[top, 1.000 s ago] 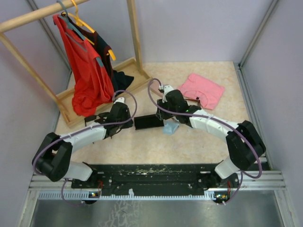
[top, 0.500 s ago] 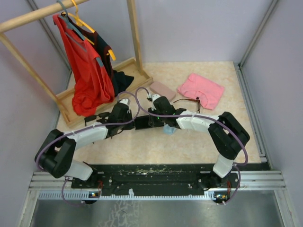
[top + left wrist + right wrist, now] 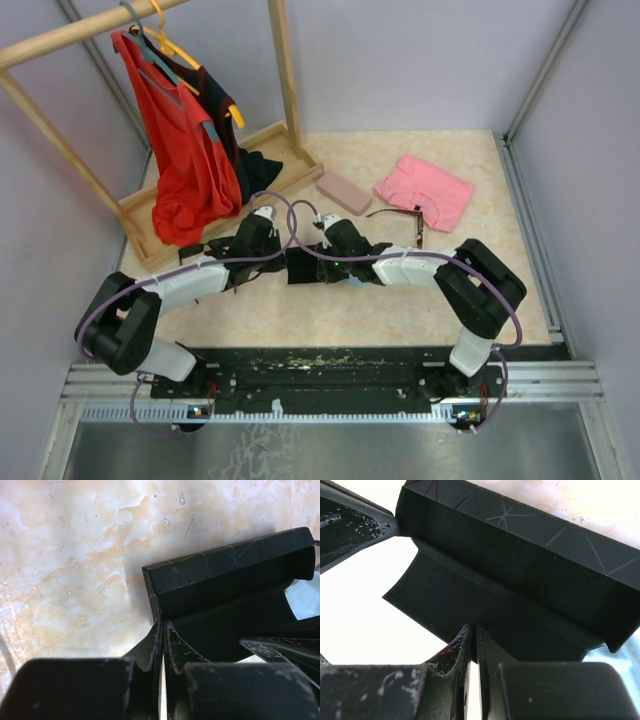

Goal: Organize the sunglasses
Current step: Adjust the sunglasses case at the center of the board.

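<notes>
Left gripper (image 3: 162, 627): jaws closed to a thin slit, tips pinched on the near edge of the black case (image 3: 225, 575) at its left corner. Right gripper (image 3: 471, 630): jaws likewise almost together, tips clamped on the near edge of the case's inner flap. Both arms meet at the case from opposite ends, left arm from the left, right arm from the right.

Black case: lies open on the table (image 3: 300, 320) at centre, with its long wall upright at the far side and the flap flat toward the arms. A blue cloth (image 3: 302, 597) shows just beyond its right end.

Brown glasses (image 3: 398, 214): on the table behind the right arm, untouched, just beside the near edge of the pink cloth (image 3: 425, 190). Pink case (image 3: 343, 192): closed, left of the glasses, apart from them.

Black pair: cannot be made out in any view.

Rack (image 3: 283, 70): far left corner, with a red garment (image 3: 180, 150) hanging from it.
</notes>
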Motion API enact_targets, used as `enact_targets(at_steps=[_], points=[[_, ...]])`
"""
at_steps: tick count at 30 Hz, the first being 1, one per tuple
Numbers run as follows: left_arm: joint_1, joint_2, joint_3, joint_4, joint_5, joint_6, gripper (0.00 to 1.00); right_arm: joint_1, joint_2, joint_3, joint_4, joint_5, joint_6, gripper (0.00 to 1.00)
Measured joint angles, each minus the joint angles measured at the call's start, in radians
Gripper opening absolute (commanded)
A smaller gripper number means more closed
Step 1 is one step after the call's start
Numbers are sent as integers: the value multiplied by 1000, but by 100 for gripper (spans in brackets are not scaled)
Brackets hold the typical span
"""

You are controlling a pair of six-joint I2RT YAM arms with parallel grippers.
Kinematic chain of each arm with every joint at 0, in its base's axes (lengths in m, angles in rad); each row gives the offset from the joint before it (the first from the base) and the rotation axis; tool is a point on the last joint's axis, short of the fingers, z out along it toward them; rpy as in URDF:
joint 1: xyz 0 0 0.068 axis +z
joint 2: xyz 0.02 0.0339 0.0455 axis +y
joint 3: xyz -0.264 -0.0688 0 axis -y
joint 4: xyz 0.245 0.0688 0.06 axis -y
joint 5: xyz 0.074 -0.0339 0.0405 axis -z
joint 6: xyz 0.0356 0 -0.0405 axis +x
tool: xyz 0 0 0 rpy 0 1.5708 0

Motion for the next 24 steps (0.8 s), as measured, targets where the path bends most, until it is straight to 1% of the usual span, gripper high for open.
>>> enact_targets(at_steps=[6, 12, 17, 20, 24], points=[[0, 0, 20, -5, 17, -1, 4, 6, 0, -45, 60, 22, 14, 9], [3, -3, 24, 3, 79, 7, 1, 6, 0, -92, 128, 43, 28, 8], [4, -5, 24, 14, 120, 18, 1, 6, 0, -103, 156, 55, 30, 8], [-2, -34, 16, 26, 149, 14, 2, 6, 0, -103, 158, 55, 30, 8], [-5, -117, 5, 24, 149, 5, 5, 6, 0, -102, 158, 55, 30, 8]])
